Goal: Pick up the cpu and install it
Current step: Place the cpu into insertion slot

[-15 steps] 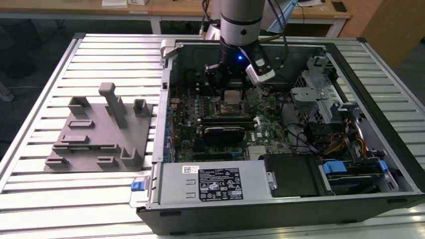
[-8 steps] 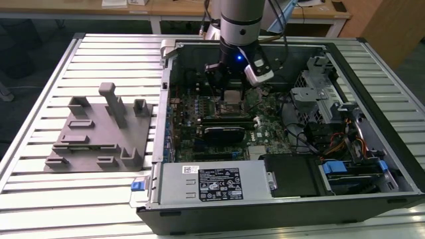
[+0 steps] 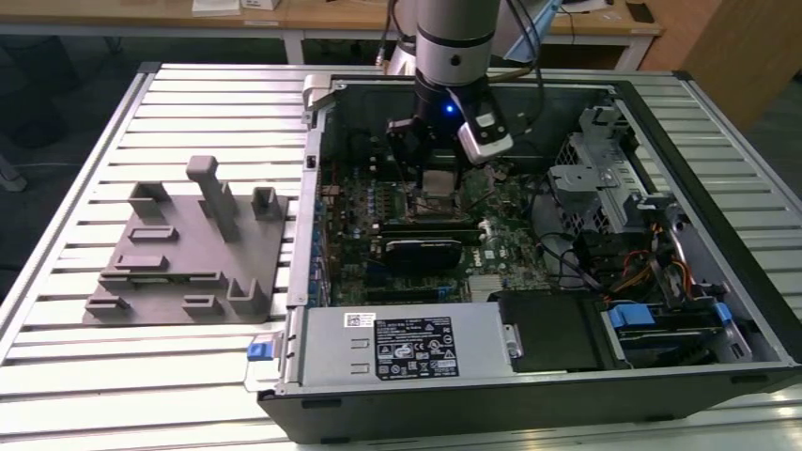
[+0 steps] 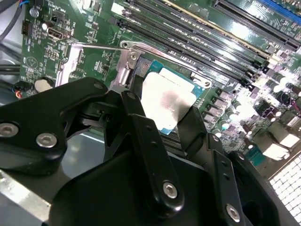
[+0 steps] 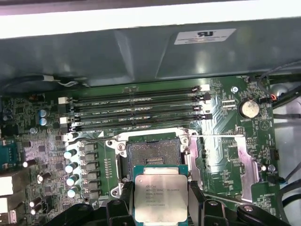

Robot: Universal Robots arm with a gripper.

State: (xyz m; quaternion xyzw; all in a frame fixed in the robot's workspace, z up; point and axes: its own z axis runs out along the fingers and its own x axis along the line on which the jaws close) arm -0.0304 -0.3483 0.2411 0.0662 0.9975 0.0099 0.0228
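- The pincer [image 4: 162, 107] was closed on the cpu [image 5: 161, 197], one black finger [image 5: 125, 200] pressing each of two opposite edges and the silvery top left bare between them.
- The cpu hung inside the open computer case [image 3: 501, 406], over the green motherboard [image 3: 376, 202]. It was right by the socket [image 5: 153, 153] but not seated in it.
- The socket lay uncovered, its pin field showing. Its metal hold-down frame [image 5: 241, 162] was swung aside, so nothing appeared to block the way down.
- In the first wrist view the chip's sides ran about parallel to the socket's sides. I judged that squareness worth keeping, along with a level chip.
- The placing step seemed to call for centring the chip over the pin field, then a slow straight descent with no sideways drag, since the pins looked delicate.
- The fingers flanked the chip closely, so the socket rim and the memory slots [image 5: 136, 106] nearby looked like the likeliest things to snag.
- Outside the case, the grey fixture block [image 3: 188, 254] sat on the slatted desk [image 3: 75, 376], well apart from the arm.
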